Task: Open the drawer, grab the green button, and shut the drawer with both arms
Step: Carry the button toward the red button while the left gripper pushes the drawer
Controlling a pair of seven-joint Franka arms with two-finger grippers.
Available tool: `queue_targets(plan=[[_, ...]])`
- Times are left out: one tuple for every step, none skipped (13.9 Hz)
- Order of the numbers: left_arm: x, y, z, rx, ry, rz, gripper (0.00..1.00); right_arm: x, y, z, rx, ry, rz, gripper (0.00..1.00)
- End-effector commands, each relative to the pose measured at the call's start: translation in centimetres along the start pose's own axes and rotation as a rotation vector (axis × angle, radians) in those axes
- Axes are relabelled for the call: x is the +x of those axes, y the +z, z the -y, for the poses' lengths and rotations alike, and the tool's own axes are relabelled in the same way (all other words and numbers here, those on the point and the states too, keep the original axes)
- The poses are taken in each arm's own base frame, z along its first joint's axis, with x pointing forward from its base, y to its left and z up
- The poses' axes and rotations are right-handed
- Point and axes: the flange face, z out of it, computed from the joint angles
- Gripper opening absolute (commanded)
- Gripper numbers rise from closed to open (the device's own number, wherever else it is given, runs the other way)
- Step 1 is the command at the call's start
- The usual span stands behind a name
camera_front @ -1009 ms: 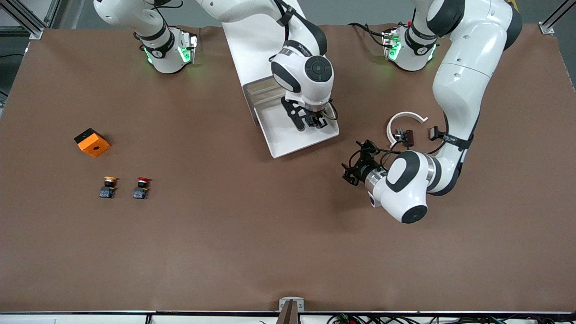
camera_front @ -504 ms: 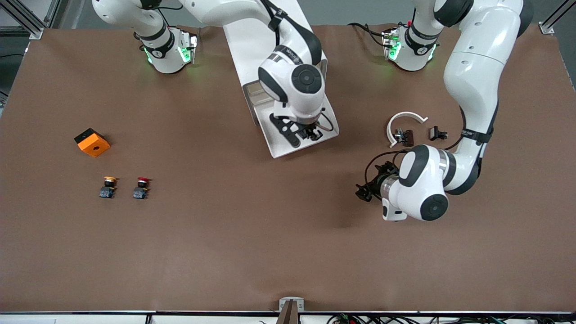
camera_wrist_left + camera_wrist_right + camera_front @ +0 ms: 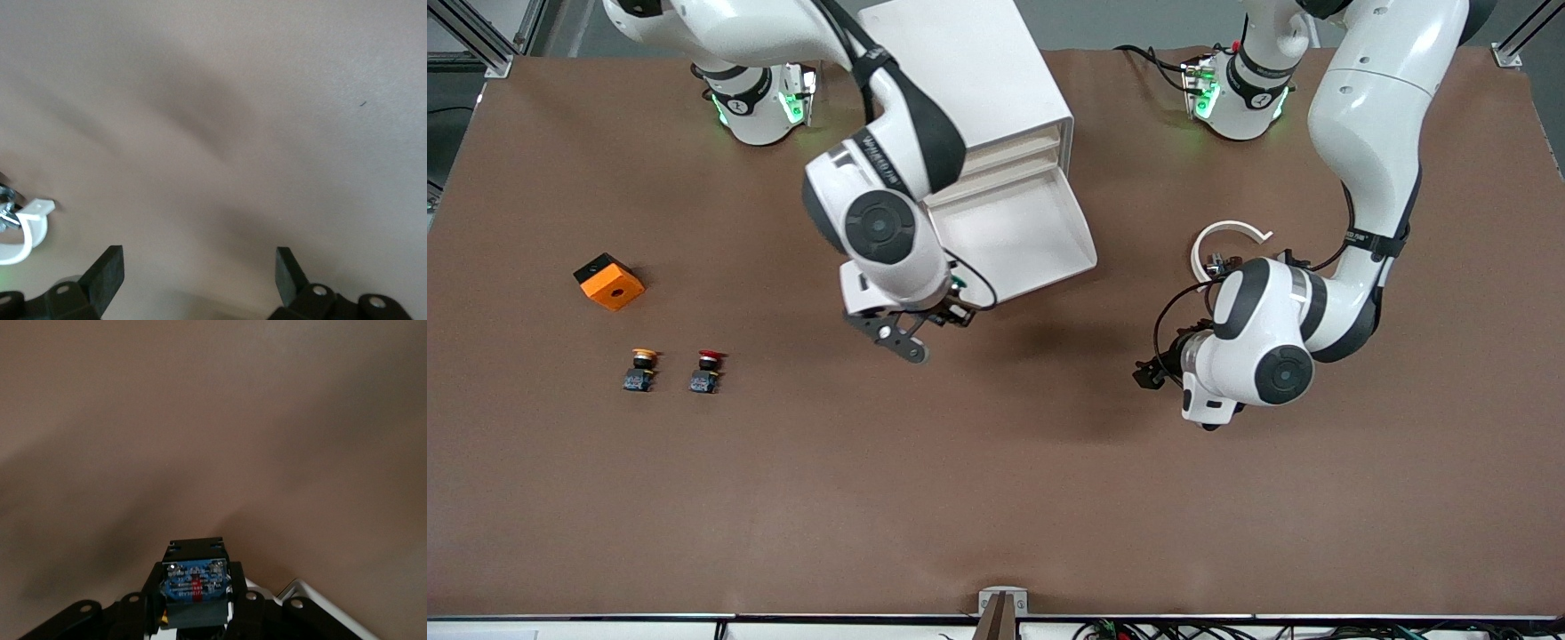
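A wide table covered in matte brown sheet (image 3: 996, 480) fills the view, lit evenly from above with soft shadows. Grey aluminium frame posts (image 3: 480, 40) stand at the 2 top corners. A white rail with dark cables (image 3: 1227, 627) runs along the lower edge, a small metal bracket (image 3: 1002, 603) at its middle

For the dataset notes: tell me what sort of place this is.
Most likely a robotics lab bench: two white arms bolted to a brown-covered table, a small white drawer cabinet, and loose push buttons laid out as test parts.
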Motion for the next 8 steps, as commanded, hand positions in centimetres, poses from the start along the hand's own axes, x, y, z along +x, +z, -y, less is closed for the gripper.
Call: queue_targets(plan=[[-2.7, 1.0, -1.2, 0.038, 0.051, -0.047, 1.0, 3.5, -0.3, -5.3, -0.011, -0.124, 0.026, 0.0], [-3.1, 1.2, -1.5, 0.041, 0.055, -0.047, 1.0, 4.7, -0.1, -6.8, -0.005, -0.158, 0.025, 0.0], [-3.4, 1.2, -1.7, 0.045, 0.062, -0.053, 1.0, 5.9, 0.2, -8.4, 0.006, -0.197, 0.016, 0.0], [-4.1, 1.4, -2.1, 0.057, 0.082, -0.074, 1.0, 7.1, 0.7, -9.9, 0.014, -0.229, 0.01, 0.0], [-5.5, 1.4, -3.1, 0.06, 0.118, -0.106, 1.0, 8.5, 1.4, -11.2, 0.011, -0.259, 0.005, 0.0], [-6.3, 1.2, -3.7, 0.049, 0.134, -0.121, 1.0, 10.0, 2.1, -12.6, -0.004, -0.294, -0.014, 0.0], [-6.7, 0.9, -4.0, 0.036, 0.142, -0.132, 1.0, 11.5, 3.0, -14.1, -0.018, -0.309, -0.033, 0.0], [-7.0, 0.2, -4.2, 0.02, 0.147, -0.145, 1.0, 12.7, 4.0, -15.1, -0.021, -0.325, -0.048, 0.0]])
